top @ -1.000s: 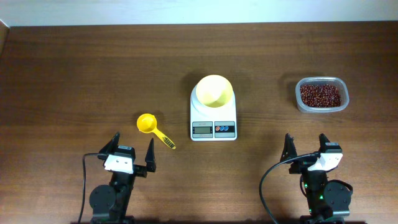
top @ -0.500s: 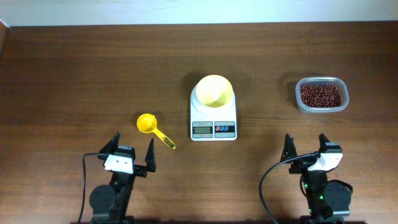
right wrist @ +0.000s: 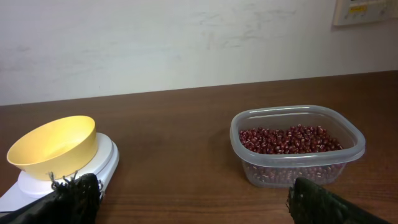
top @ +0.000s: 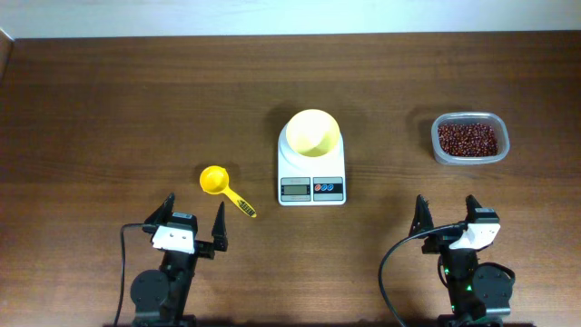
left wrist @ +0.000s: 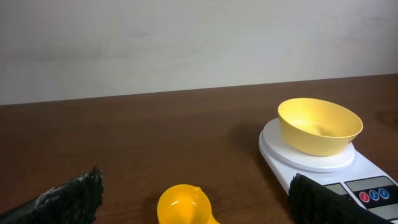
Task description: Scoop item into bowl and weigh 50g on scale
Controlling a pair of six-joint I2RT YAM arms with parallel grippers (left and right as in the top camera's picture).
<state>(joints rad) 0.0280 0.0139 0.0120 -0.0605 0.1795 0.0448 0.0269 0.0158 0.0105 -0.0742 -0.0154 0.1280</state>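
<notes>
The beans are all in the clear tub on the right side, straight ahead of the right gripper. None are in the bowl yet. The bowl is parked on the scale mid-table, presumably so each scoop gets weighed directly. The yellow scoop lies near the left gripper, handy to grab. Both grippers are spread wide, holding nothing.

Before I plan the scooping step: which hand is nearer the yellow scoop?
Left. The yellow scoop lies just ahead of the left hand; the right hand is far off, beyond the scale.
</notes>
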